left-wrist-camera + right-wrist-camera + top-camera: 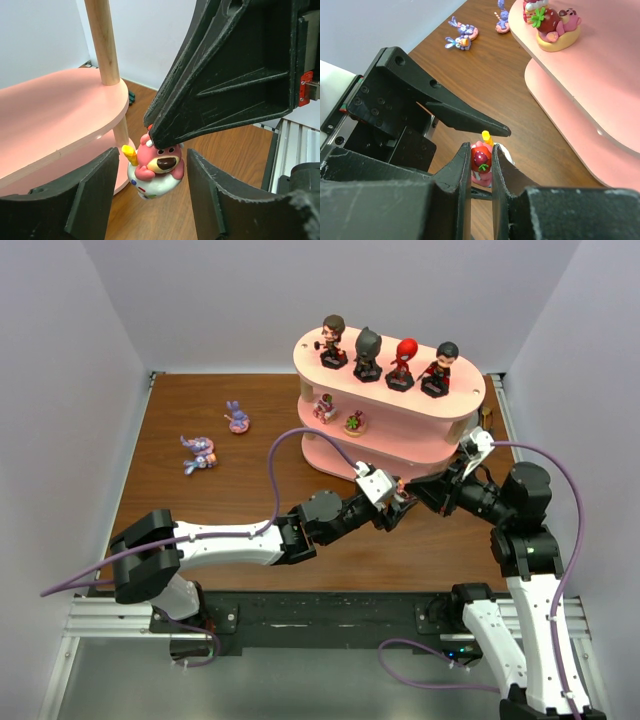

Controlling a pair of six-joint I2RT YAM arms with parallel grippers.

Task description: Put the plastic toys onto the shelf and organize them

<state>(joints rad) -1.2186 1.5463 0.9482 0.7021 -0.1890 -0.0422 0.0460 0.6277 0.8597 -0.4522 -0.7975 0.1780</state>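
Observation:
A small pink bear toy (157, 167) on a white base with a yellow horn hangs above the table by the shelf's (330, 364) front edge. My right gripper (481, 150) is shut on its head, with a red strawberry (482, 159) showing between the fingers. My left gripper (152, 200) is open, one finger on each side of the bear, with gaps on both sides. From above, the two grippers meet in front of the shelf, left gripper (392, 505), right gripper (410, 490). Several big-headed figures (368, 353) stand on the pink top board. Two tiny toys (355, 423) sit on the middle board.
Three purple-blue long-eared creatures lie on the brown table left of the shelf, one (238, 419) farther back and two (198, 452) nearer. A wooden shelf post (103, 42) stands behind and to the right of the left gripper. White walls enclose the table.

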